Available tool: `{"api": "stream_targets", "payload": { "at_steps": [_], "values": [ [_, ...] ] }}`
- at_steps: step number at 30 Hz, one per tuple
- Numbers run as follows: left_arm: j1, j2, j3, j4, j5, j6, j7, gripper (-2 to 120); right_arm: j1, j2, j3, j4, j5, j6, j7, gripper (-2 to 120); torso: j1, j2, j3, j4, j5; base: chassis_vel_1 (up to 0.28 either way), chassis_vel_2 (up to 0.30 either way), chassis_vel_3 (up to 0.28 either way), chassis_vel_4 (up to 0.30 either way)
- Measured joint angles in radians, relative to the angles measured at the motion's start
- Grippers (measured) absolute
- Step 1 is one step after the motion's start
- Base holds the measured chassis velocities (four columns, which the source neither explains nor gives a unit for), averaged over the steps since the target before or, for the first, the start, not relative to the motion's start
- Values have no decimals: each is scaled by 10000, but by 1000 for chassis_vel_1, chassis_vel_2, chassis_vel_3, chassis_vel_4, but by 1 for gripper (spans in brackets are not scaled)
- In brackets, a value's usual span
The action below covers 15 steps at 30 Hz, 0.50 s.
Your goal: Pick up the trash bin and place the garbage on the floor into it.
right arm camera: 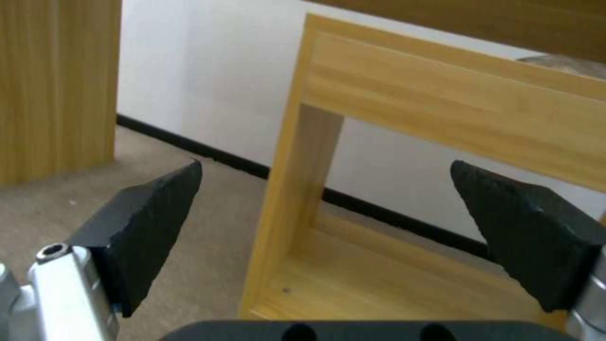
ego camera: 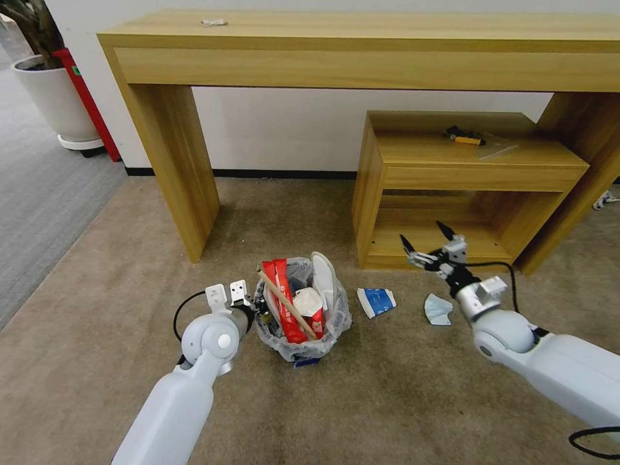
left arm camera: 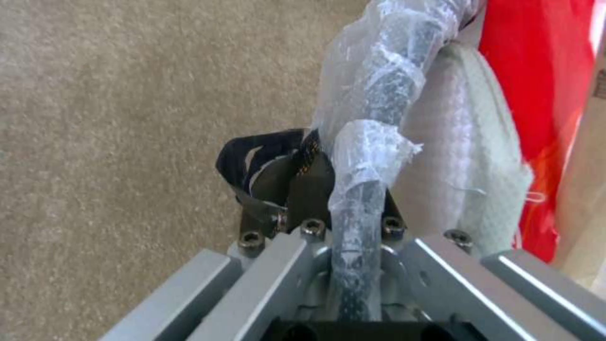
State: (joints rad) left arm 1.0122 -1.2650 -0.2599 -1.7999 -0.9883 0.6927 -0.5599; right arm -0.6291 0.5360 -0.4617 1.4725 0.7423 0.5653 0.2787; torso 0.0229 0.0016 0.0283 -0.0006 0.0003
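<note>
Pale blue mask point(ego camera: 438, 309) lies just below the right gripper point(ego camera: 427, 240), jaws apart; left gripper point(ego camera: 260, 309) clamps the trash bin point(ego camera: 302, 336) rim.

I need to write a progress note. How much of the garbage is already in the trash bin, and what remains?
Mostly done: the small black trash bin with clear plastic liner already holds red snack wrappers, a white slipper, a wooden stick and a white paper wad. In hand: the left gripper clamps the bin's rim. Left: a blue-white packet and a pale blue mask lie on the beige carpet; the right gripper hangs open, empty.
</note>
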Motion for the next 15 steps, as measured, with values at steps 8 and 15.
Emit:
{"api": "stream_targets", "payload": {
  "at_steps": [8, 15],
  "values": [
    [135, 158, -361, -95, -4, 0, 142, 0, -1394, -16, 1093, -472, -693, 143, 209, 100, 0, 0, 1, -1, -3, 0, 0, 0, 0],
    [210, 266, -484, -289, -33, -1, 138, 0, -2343, -48, 1857, -982, -1151, 512, 165, 100, 0, 0, 0, -3, 0, 0, 0, 0, 0]
  ]
}}
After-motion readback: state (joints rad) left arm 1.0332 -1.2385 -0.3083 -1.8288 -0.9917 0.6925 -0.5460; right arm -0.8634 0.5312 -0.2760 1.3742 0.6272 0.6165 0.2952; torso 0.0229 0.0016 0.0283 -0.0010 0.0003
